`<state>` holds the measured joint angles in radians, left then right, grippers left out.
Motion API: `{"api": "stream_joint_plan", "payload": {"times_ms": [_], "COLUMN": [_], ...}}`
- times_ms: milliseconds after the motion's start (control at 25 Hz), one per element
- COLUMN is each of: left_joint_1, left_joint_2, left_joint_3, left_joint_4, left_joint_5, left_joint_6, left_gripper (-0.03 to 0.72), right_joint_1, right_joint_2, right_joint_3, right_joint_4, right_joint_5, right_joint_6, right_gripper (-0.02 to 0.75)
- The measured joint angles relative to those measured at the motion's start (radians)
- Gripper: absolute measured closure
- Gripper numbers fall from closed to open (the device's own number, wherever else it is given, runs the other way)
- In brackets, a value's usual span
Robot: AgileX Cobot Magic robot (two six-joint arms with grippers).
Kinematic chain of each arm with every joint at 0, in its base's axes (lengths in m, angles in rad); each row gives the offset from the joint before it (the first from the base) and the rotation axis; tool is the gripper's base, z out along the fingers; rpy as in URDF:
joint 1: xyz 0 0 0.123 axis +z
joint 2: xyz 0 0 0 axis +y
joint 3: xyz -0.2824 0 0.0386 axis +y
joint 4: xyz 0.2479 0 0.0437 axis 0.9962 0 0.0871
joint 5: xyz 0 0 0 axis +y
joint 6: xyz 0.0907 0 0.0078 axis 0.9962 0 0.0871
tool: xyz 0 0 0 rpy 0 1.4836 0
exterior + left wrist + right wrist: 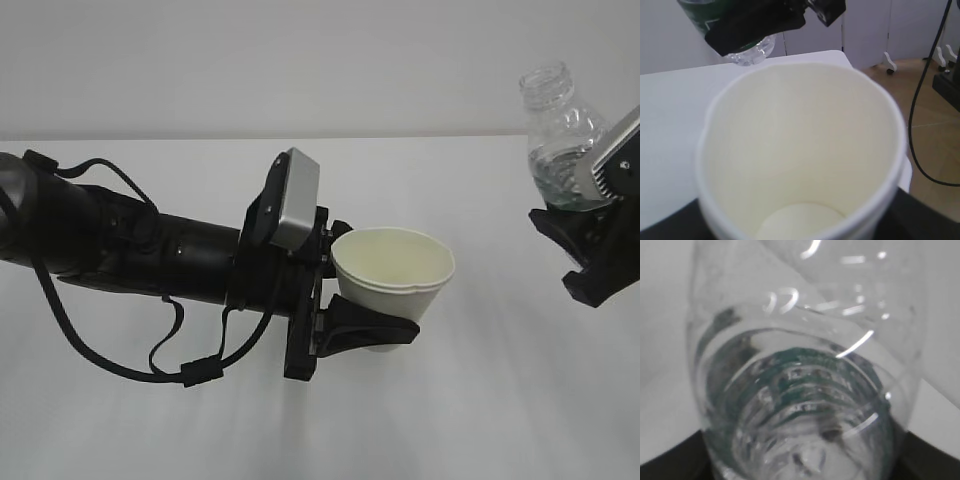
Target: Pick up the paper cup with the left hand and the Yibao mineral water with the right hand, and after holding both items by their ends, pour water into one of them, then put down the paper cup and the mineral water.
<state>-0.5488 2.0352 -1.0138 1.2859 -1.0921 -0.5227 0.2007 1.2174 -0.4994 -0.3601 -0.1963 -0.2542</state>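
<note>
Left arm's stretched out sideways, left gripper (372, 322) clamped round the paper cup (392, 272). Right gripper (580, 215) sits higher up, gripping the Yibao mineral water (560, 130) around its lower body.

Black left arm (130, 245), looped black cables, grey wrist camera box (295, 200)

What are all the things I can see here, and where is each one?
paper cup: one, white with cream inside, empty, held above the table at centre.
Yibao mineral water: one, clear bottle with green label, uncapped, some water inside, held up at the right.
table: one, white, under both.
cables: black, hanging beside the table.
left gripper: one, black, jaws closed on the cup.
right gripper: one, black, jaws closed on the bottle.
</note>
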Motion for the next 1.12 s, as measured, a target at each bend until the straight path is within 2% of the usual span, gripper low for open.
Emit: {"api": "stream_joint_plan", "payload": {"times_ms": [640,1120], "left_joint_1": [-0.004,-0.007], "left_joint_2": [0.0,0.0], "left_joint_3": [0.0,-0.011], "left_joint_4": [-0.002,-0.006], "left_joint_5": [-0.018,-0.004], "left_joint_6": [0.0,-0.056], "left_gripper": [0.251,0.252], "right_joint_1": [0.0,0.0], "right_joint_2": [0.0,0.0], "right_joint_3": [0.0,-0.008], "right_joint_4": [-0.097,-0.139], "right_joint_5": [0.03,0.053], "right_joint_6": [-0.001,-0.002], "right_gripper": [0.271,0.271]}}
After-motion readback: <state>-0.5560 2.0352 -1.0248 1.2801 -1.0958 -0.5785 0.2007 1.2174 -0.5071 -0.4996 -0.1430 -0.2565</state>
